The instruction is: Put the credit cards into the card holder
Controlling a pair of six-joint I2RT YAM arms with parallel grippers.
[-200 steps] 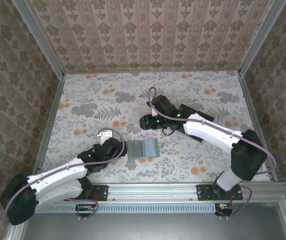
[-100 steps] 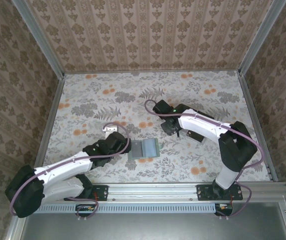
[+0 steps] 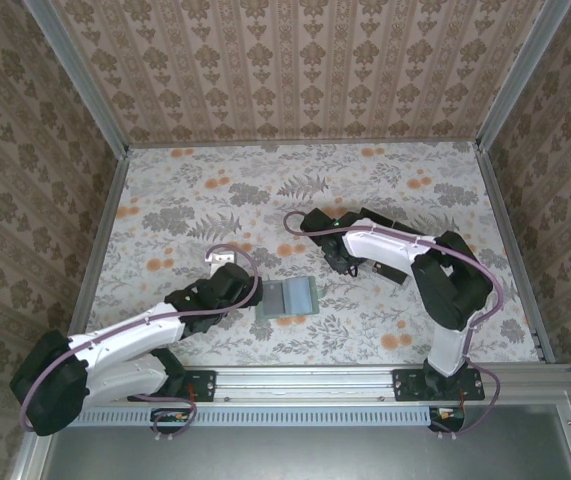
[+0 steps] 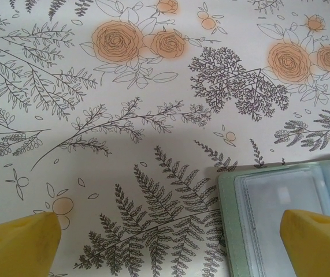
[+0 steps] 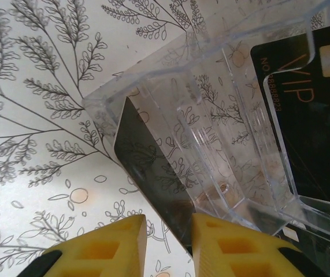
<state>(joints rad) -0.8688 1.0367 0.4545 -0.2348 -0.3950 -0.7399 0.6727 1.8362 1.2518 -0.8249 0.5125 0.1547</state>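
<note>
From above, the open card holder [image 3: 290, 298] lay toward the front edge of the floral table [image 3: 195, 190]. The left gripper [image 3: 252, 298] was at its left edge and the right gripper [image 3: 340, 262] just beyond it, with broad tabletop running to the far wall [image 3: 295, 70]. The left wrist view added that the left claw stood spread wide, one finger [image 4: 318, 239] over the holder's clear pockets. The right wrist view brought out the clear rack [image 5: 211, 144] of black credit cards [image 5: 312, 115], its front card [image 5: 147, 167] running down between fingers [image 5: 104, 248] set close; whether they pinched it could not be told.

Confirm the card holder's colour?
Pale sage green; the card holder shows best in the left wrist view.
</note>
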